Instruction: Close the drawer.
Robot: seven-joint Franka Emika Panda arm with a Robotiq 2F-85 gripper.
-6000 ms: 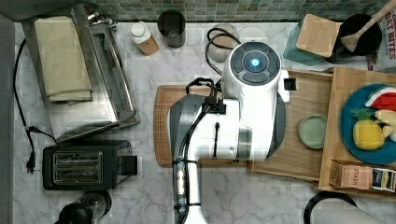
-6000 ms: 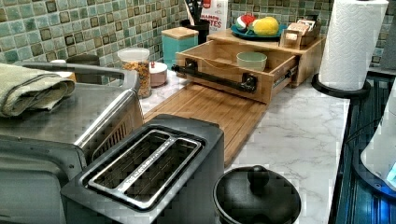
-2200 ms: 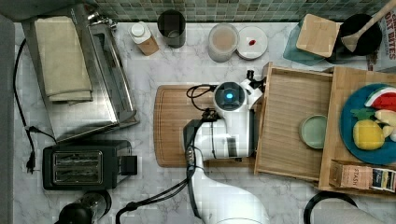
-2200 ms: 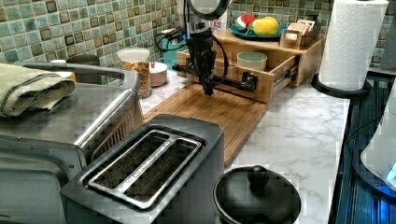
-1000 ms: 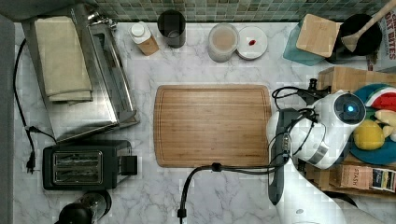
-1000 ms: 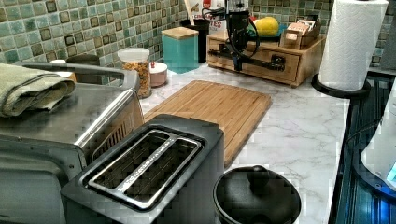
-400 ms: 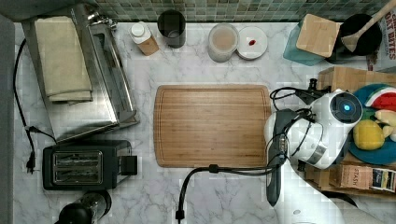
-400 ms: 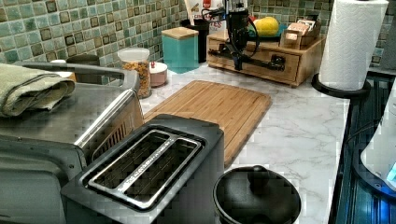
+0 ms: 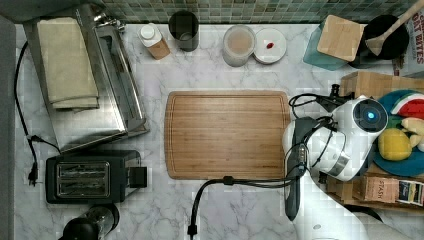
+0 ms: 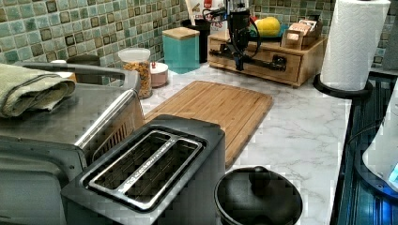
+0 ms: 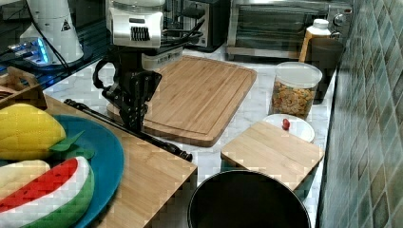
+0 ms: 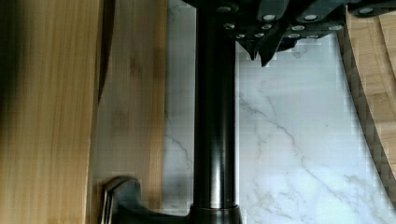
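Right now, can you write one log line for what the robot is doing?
step: close drawer | drawer: pushed in, front flush with box | end effector: at handle bar | cutting board: uncovered

The counter (image 9: 240, 210) is white marble with grey veins. Behind it stands a wall of small green and grey tiles (image 10: 70, 28). A dark stovetop (image 10: 371, 154) runs along one edge of the counter, away from the tiled wall. The light is soft and even.
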